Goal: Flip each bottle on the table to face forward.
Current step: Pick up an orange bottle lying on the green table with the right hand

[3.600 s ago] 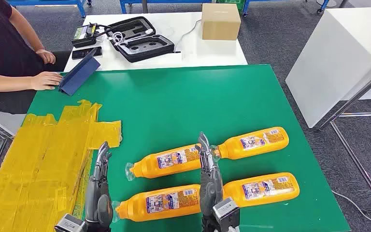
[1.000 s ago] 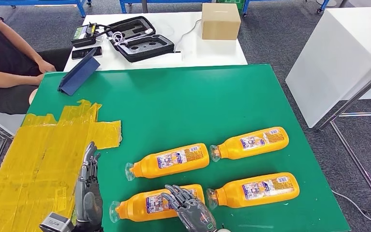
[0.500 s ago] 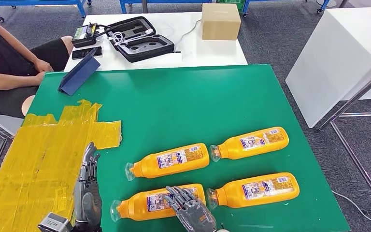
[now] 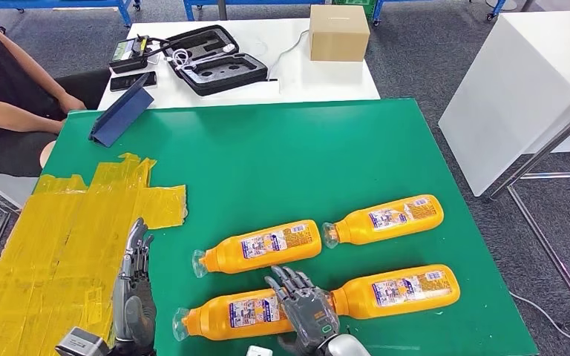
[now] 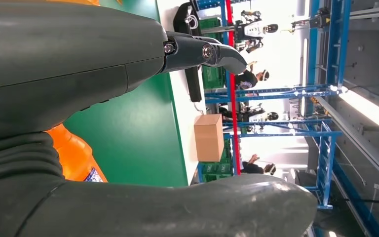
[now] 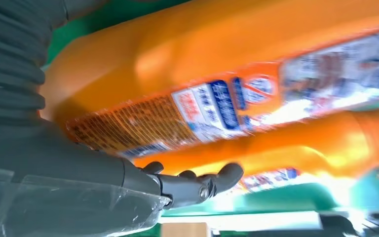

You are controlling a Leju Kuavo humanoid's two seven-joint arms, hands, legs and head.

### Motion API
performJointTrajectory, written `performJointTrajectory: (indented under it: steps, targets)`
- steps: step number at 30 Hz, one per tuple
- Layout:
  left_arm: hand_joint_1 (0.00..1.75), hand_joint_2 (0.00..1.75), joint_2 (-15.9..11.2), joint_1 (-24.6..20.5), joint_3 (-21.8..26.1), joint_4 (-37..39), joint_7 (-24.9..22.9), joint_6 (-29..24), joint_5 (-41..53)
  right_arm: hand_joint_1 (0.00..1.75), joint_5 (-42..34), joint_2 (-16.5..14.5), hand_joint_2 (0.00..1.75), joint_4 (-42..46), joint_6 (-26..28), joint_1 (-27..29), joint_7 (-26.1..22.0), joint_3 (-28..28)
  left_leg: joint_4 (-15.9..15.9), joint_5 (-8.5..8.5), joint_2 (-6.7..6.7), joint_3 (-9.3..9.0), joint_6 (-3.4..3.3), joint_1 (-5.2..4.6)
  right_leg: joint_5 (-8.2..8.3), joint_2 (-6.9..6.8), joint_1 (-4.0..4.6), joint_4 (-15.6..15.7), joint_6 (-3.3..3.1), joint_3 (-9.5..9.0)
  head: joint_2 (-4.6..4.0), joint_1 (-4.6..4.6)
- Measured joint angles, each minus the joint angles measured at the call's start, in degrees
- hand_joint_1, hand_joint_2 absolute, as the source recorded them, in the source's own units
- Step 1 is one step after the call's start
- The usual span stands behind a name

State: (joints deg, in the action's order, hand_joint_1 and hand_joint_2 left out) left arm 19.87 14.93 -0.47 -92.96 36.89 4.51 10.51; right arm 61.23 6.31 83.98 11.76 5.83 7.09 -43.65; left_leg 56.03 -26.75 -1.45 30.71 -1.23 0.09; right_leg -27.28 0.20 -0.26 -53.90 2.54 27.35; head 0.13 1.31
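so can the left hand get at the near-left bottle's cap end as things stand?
Probably yes: the left hand hovers open just beside the near-left bottle, bare green table between.

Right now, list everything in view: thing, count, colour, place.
orange bottles: four, orange with labels, lying on the green table's near right part
green table: one, green, centre
yellow tape patch: one, yellow, table's left side
blue folder: one, dark blue, table's far left corner
white table: one, white, behind
black case: one, open, on white table
cardboard box: one, brown, on white table
person: one, seated far left
left robot hand: over tape edge
right robot hand: on the near left bottle
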Motion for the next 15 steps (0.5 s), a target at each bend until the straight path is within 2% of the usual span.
performJointTrajectory:
  steps: [1,3,6,15]
  targets:
    - [0.0,0.0,0.0,0.0,0.0,0.0,0.0,0.1,0.0,1.17,0.1,0.0,1.75,-0.6,-0.7,-0.1,0.3,0.1,0.0,0.0,0.03,-0.02,0.0,0.0,0.0,0.01,0.0,0.0,0.0,-0.01,0.0,-0.01]
    - [0.0,0.0,0.0,-0.2,0.0,0.0,0.0,0.3,0.0,1.67,0.1,0.1,1.75,-1.9,-1.5,-0.7,0.6,0.1,0.0,-0.02,0.14,-0.13,0.01,0.01,0.0,0.1,0.01,0.0,0.0,0.0,0.0,-0.01]
    - [0.0,0.0,0.0,-0.5,0.0,0.0,0.0,0.7,-0.1,1.75,-0.3,0.1,1.75,-3.8,-1.9,-1.8,0.8,-0.2,0.0,-0.19,0.26,-0.47,0.04,0.01,-0.07,0.23,0.02,0.0,-0.08,0.14,0.0,0.0]
    - [0.0,0.0,0.0,-1.4,-0.1,0.5,-0.1,1.4,-0.3,1.75,-4.2,0.9,1.75,-7.2,-2.4,-4.8,0.8,-2.1,0.0,-0.28,0.52,-1.13,0.09,0.04,-0.11,0.58,0.03,0.1,-0.16,-0.28,0.0,-0.01]
